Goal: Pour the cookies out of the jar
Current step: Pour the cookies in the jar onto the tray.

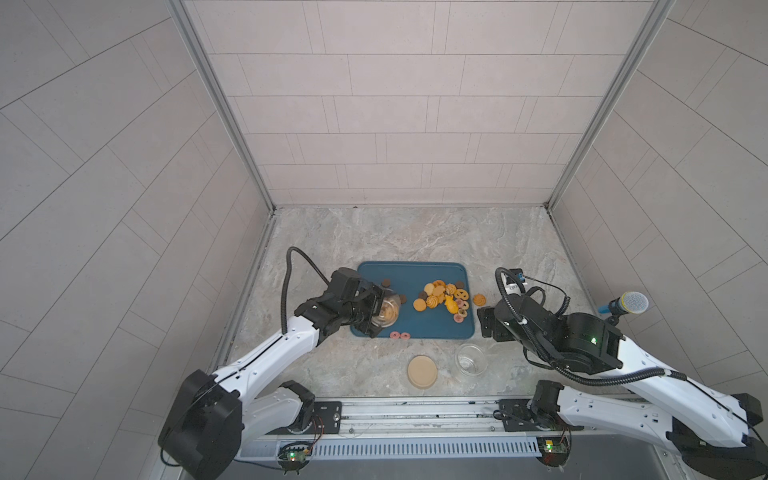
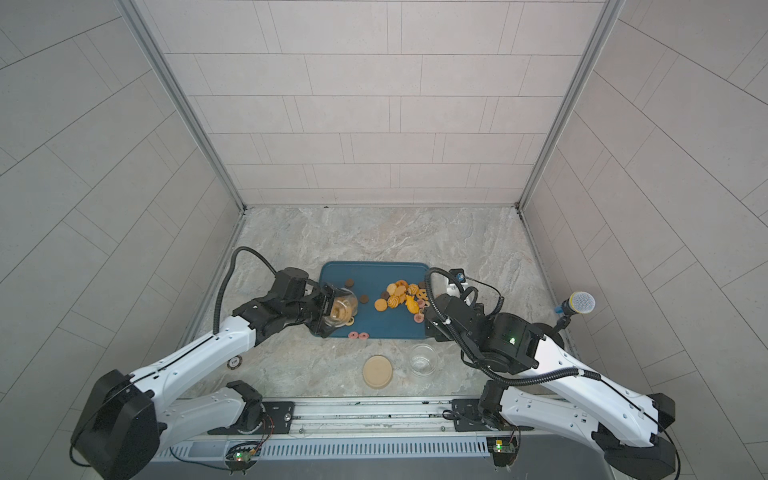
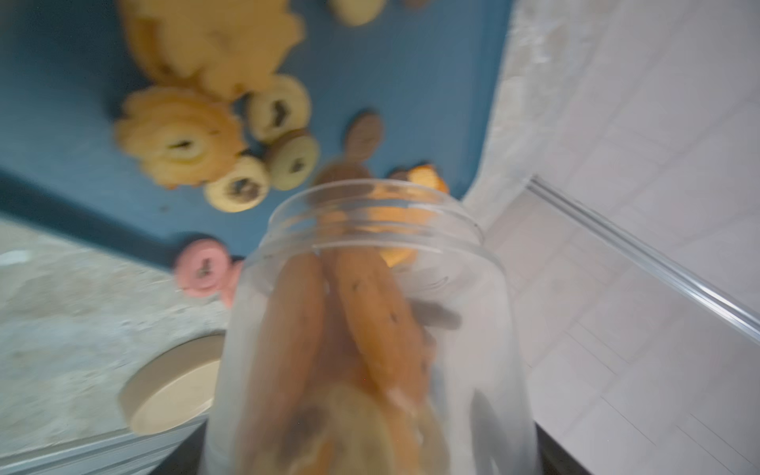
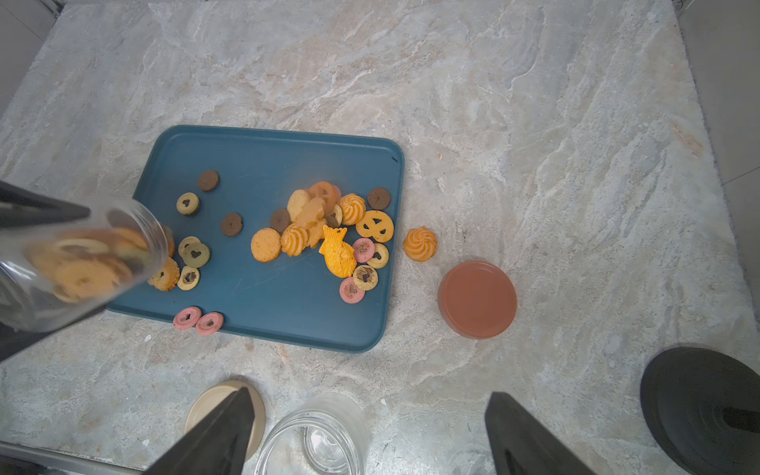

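The left hand (image 1: 374, 309) is clamped around the clear jar (image 1: 390, 311), which is tipped with its mouth over the left end of the blue tray (image 4: 263, 164) and has some cookies inside. More cookies (image 4: 312, 230) are scattered over the tray, heaped toward its right. Two pink cookies (image 4: 198, 320) lie at its near rim. A beige lid (image 1: 422, 371) and an empty second jar (image 1: 471, 360) sit on the counter (image 4: 534, 123) in front. A swirl cookie (image 4: 419, 244) and a reddish-brown lid (image 4: 477, 299) lie beyond the tray's right edge. The right hand (image 4: 370, 395) hovers wide open, holding nothing.
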`<state>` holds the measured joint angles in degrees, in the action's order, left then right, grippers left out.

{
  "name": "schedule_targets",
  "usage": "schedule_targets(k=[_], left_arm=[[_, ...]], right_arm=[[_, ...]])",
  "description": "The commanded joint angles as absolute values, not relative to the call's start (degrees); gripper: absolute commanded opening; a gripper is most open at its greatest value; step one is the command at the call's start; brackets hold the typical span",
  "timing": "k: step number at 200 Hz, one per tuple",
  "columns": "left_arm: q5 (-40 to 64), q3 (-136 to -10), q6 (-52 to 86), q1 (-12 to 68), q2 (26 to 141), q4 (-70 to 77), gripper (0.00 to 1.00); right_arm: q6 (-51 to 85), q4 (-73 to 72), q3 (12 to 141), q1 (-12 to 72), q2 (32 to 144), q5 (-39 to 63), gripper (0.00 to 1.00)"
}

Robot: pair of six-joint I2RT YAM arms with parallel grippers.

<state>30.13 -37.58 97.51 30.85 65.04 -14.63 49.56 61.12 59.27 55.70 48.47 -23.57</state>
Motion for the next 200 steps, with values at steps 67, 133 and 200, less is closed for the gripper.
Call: schedule_targets(k=[67, 133, 200], left_arm=[[30.3, -39.7, 100.4, 31.2, 61.4, -9.3, 0.00], [30.3, -38.5, 101.7, 28.9, 59.8, -9.5, 0.00], [31.0, -43.4, 89.6, 28.7, 55.5, -14.1, 0.00]], right_arm=[[50.7, 63.1, 58.3, 55.4, 46.6, -24.9, 0.92], [50.6, 62.2, 58.2, 55.2, 46.7, -24.9, 0.92], [48.5, 61.2, 61.9, 55.2, 48.2, -20.7, 0.93]])
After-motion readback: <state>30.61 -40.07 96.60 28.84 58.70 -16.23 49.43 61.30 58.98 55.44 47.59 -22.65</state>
